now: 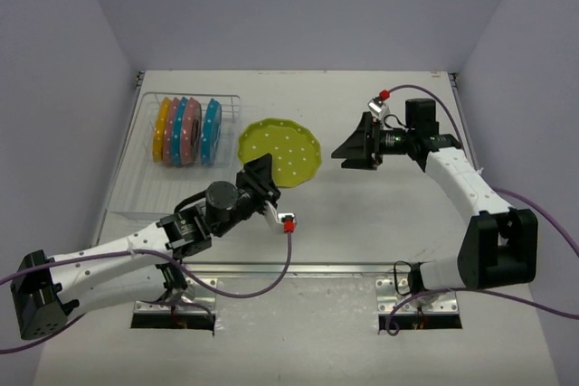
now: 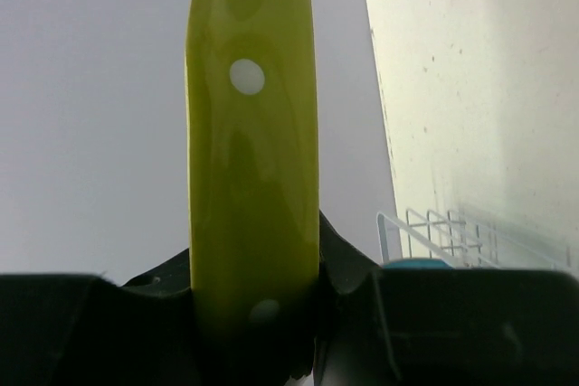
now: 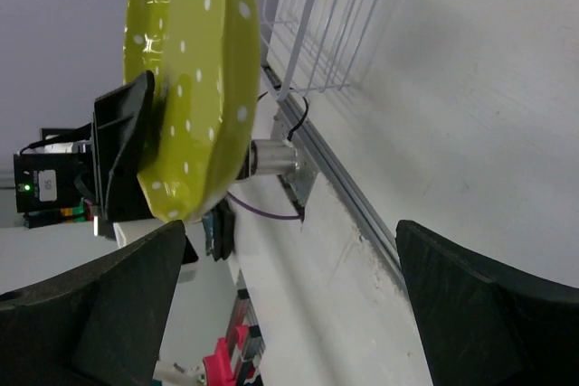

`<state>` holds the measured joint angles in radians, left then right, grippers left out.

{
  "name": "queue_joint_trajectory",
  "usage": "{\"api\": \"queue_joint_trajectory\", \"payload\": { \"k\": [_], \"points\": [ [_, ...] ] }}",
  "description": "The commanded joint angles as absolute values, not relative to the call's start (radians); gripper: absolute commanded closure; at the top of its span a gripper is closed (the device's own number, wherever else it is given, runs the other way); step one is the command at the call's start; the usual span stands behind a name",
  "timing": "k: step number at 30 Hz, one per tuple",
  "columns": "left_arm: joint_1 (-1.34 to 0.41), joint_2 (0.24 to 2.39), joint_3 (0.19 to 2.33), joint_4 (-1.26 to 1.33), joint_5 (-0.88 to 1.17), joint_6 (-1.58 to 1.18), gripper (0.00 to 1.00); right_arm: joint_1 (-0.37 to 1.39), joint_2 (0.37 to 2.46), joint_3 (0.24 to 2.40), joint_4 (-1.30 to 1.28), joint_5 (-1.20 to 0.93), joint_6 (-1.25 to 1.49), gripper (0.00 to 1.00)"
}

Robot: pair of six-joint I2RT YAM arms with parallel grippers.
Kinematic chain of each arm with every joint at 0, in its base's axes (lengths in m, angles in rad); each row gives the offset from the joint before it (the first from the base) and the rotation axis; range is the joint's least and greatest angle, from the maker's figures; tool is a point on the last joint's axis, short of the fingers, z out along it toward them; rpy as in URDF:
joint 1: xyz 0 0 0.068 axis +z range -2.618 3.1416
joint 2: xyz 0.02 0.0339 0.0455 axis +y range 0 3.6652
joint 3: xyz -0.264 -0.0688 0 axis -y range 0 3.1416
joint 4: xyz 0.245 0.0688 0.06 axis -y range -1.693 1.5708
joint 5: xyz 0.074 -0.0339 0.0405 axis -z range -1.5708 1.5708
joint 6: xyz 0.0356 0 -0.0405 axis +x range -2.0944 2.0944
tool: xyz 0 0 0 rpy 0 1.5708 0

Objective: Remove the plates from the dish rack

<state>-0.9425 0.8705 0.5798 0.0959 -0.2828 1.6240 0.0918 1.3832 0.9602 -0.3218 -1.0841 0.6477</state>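
Yellow-green plate [image 1: 280, 151] pinched at its rim by left fingers [image 1: 261, 172], held off bench [image 1: 362, 223]. Right fingers [image 1: 357, 146] spread wide, empty, just beyond plate. Other plates [image 1: 185, 130] upright in dish rack [image 1: 145, 178], beside left fingers

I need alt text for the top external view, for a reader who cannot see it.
The left gripper holds a yellow-green plate by its rim, beside the dish rack, where other plates stand on edge. The right gripper is open and empty, facing the plate.
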Motion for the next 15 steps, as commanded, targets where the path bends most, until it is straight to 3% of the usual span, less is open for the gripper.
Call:
{"api": "queue_joint_trajectory", "payload": {
  "k": [1,5,7,9,13,15],
  "points": [
    [-1.037,0.863,0.595,0.367,-0.372,1.694,1.0,0.174,1.426,1.022,-0.208,-1.132,0.703,0.01],
    [-1.098,0.891,0.59,0.378,-0.408,1.686,1.0,0.208,1.463,1.043,-0.186,-1.136,0.719,0.02],
    [-1.112,0.899,0.577,0.397,-0.408,1.694,1.0,0.219,1.485,1.054,-0.19,-1.131,0.716,0.08],
    [-1.12,0.906,0.568,0.404,-0.41,1.701,1.0,0.228,1.511,1.052,-0.181,-1.146,0.721,0.26],
    [-1.124,0.916,0.563,0.417,-0.414,1.702,1.0,0.23,1.532,1.046,-0.175,-1.148,0.721,0.77],
    [-1.126,0.917,0.571,0.41,-0.417,1.688,1.0,0.23,1.531,1.043,-0.179,-1.155,0.718,0.83]
  ]
}}
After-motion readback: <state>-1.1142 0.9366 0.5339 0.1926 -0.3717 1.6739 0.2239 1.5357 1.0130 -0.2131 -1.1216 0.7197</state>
